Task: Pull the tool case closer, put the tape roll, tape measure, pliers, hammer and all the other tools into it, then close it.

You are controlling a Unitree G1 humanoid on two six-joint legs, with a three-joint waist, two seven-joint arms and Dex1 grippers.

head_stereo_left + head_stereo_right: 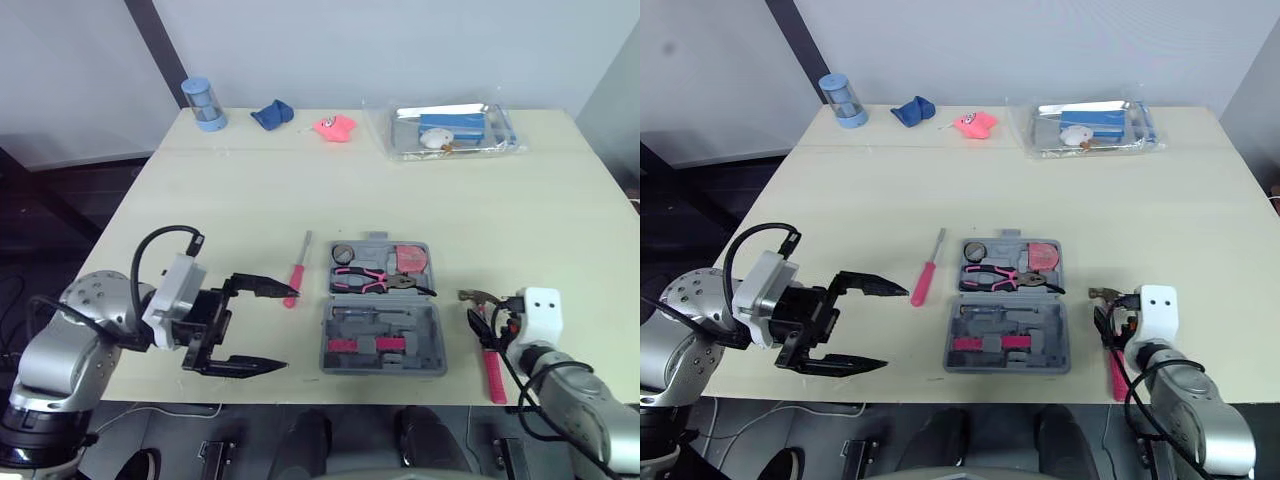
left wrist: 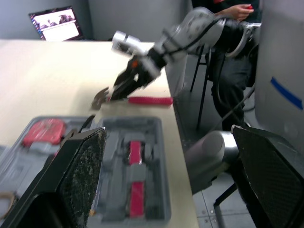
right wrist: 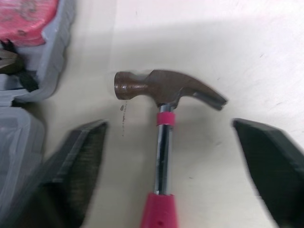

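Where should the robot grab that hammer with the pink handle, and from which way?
Grab the pink-handled steel hammer on its pink grip, just under the thin chrome neck, coming straight down from above. It lies flat on the table, so only its two long sides are free, and the open right claw straddles them.

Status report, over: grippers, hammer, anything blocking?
Left gripper open near screwdriver. Right gripper open over hammer, on table outside open case. Nothing blocking.
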